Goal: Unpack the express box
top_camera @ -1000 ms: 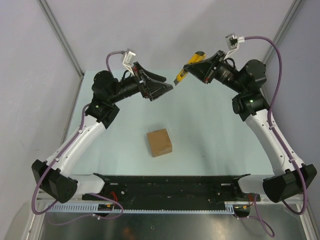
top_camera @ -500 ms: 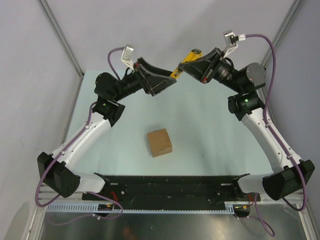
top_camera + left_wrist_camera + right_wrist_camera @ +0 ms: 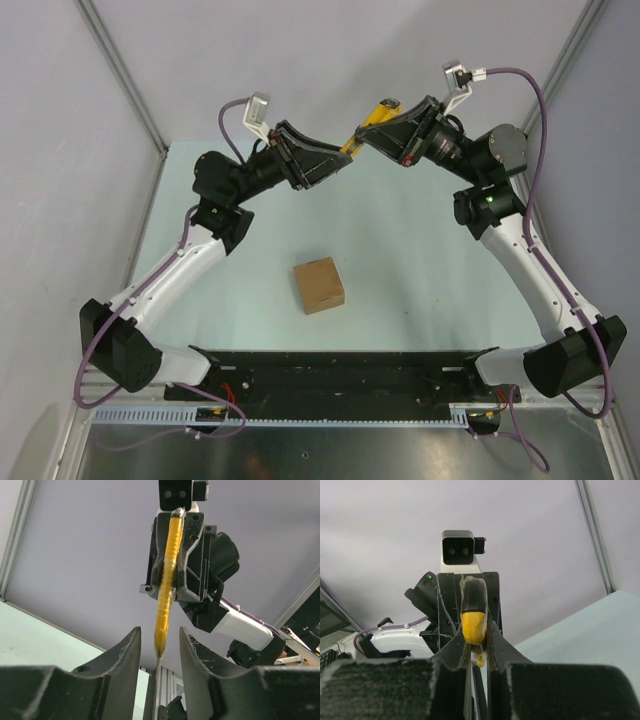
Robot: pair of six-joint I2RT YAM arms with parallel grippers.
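The express box [image 3: 319, 285], a small brown carton with its flaps down, sits alone on the pale table, well below both grippers. High over the far side, my right gripper [image 3: 378, 133] is shut on a slim yellow cutter knife [image 3: 368, 124]. In the right wrist view the knife [image 3: 473, 625] is pinched between the right gripper [image 3: 476, 639]. Its lower tip [image 3: 159, 647] hangs between the fingers [image 3: 125, 655] of my left gripper [image 3: 159, 636], which is open, with a gap on each side of the knife. In the top view the left gripper [image 3: 343, 157] meets the knife's end.
A black rail [image 3: 340, 365] with the arm bases runs along the near edge of the table [image 3: 430, 270]. Grey walls and slanted metal frame posts [image 3: 120, 75] enclose the back and sides.
My left arm has lifted and swung right until its fingers straddle the knife's tip, and its jaws have narrowed. The right gripper moved the knife slightly up and left. The box stayed put.
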